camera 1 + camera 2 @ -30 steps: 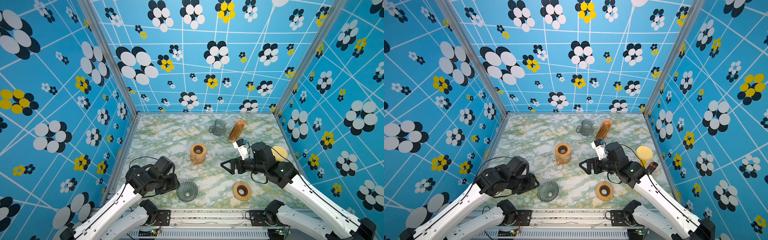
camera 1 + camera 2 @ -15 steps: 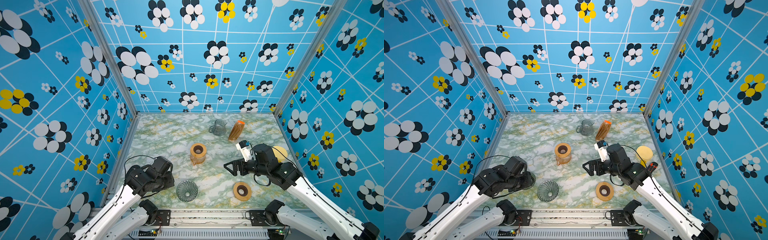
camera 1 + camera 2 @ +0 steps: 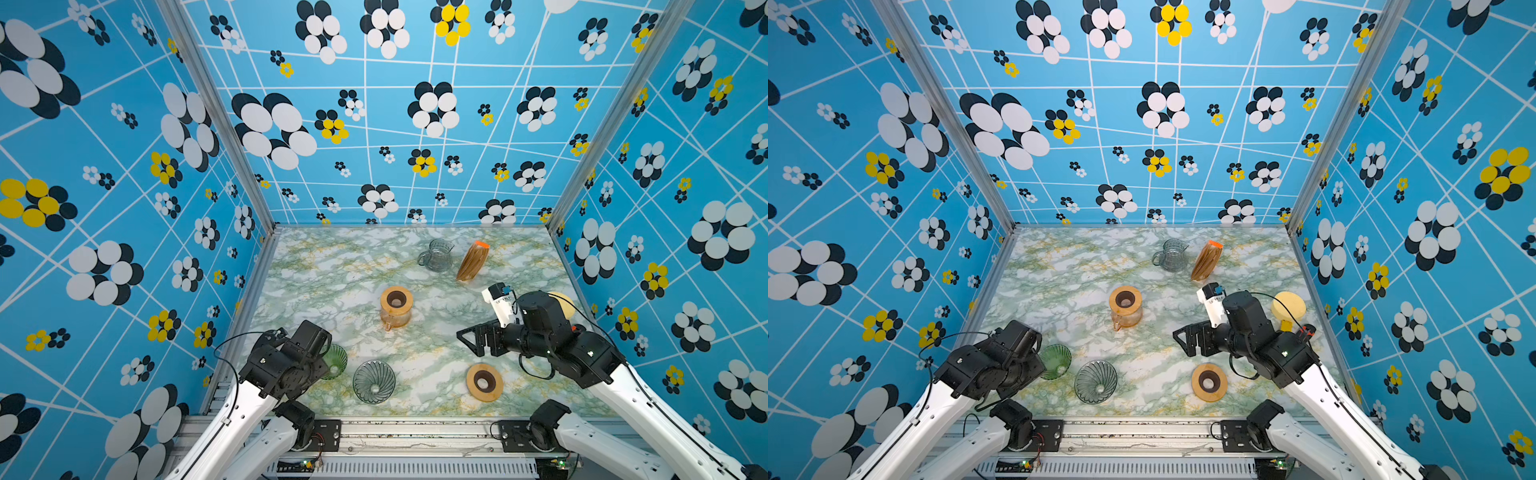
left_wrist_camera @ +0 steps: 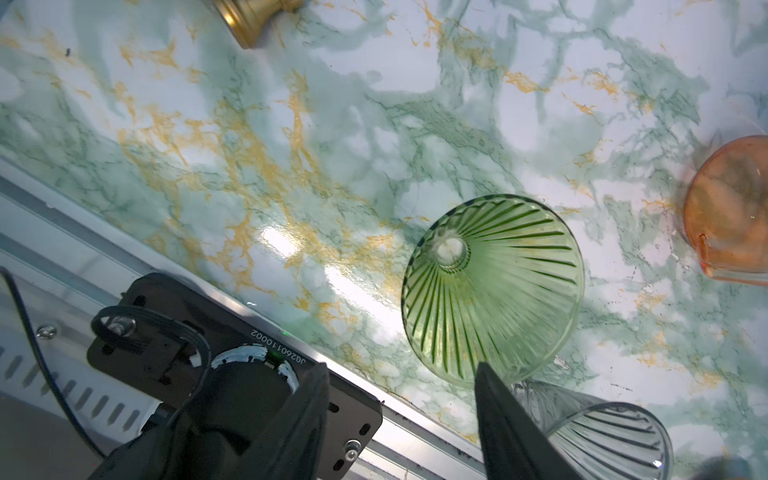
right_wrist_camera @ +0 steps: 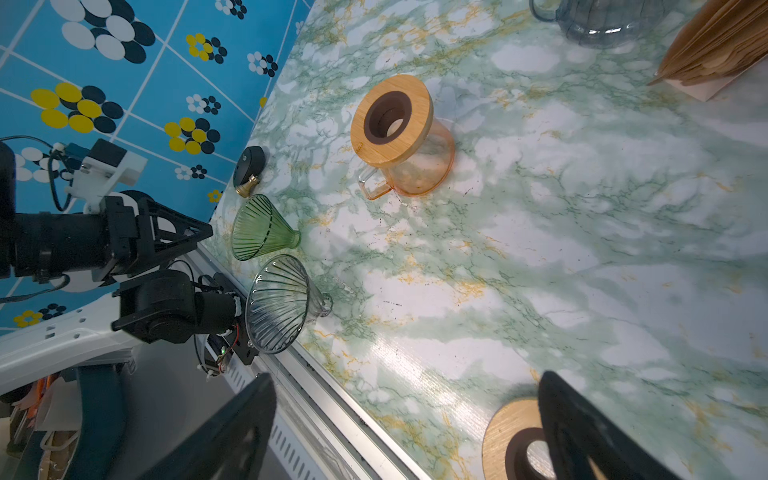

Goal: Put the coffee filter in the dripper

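A stack of brown coffee filters (image 3: pixel 471 262) stands in a holder at the back of the table, seen in both top views. A green glass dripper (image 3: pixel 334 360) stands upright at the front left, with a clear glass dripper (image 3: pixel 373 381) beside it. My left gripper (image 4: pixel 401 374) is open and empty. One of its fingertips (image 4: pixel 484 374) sits right by the green dripper (image 4: pixel 498 282) rim. My right gripper (image 3: pixel 465 341) hangs open and empty over the table's right half, in front of the filters.
An orange carafe with a wooden lid (image 3: pixel 395 307) stands mid-table. A loose wooden ring (image 3: pixel 483 381) lies at the front right, below my right gripper. A grey glass pitcher (image 3: pixel 435 255) stands next to the filters. A yellow round object (image 3: pixel 561 301) sits at the right wall.
My left arm has drawn back toward the front left, uncovering the green dripper. My right arm has shifted slightly to the right and front, still open.
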Controlling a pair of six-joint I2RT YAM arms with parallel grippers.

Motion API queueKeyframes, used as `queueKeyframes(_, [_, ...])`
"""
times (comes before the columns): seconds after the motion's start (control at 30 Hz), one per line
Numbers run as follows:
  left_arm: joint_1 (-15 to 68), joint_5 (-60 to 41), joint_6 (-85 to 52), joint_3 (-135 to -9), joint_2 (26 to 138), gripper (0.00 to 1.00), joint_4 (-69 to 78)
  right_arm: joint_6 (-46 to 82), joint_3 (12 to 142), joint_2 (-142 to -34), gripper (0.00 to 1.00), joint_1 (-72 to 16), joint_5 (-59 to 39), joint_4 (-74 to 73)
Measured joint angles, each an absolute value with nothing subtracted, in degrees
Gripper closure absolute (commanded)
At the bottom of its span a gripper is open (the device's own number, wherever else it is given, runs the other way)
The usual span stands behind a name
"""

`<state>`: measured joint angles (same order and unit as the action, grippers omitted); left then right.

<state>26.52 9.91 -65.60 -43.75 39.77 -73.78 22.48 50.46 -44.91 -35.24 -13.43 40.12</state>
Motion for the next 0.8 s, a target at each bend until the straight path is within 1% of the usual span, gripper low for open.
queueKeyframes(0.1, [25.12,9.19,-65.58,-42.15,39.70,0.42,-73.34,22.48,50.39,-43.68,0.01,-35.24,-13.32,40.10])
queueKeyframes(0.27, [22.41,5.28,-64.82,-37.82,40.88,0.43,-69.41,22.44,50.39,-43.97,0.01,-35.24,-12.86,40.14])
queueKeyframes(0.5, [20.16,2.02,-63.16,-35.46,41.56,0.44,-63.86,21.82,49.95,-44.03,0.01,-35.24,-12.27,40.32])
queueKeyframes(0.67, [18.61,0.56,-62.08,-33.82,41.56,0.49,-61.36,21.82,48.93,-44.03,0.01,-35.24,-12.05,40.29])
queueKeyframes(0.8, [17.69,-0.12,-61.71,-32.97,41.65,0.50,-59.33,21.85,48.18,-43.97,0.01,-35.24,-11.97,40.29])
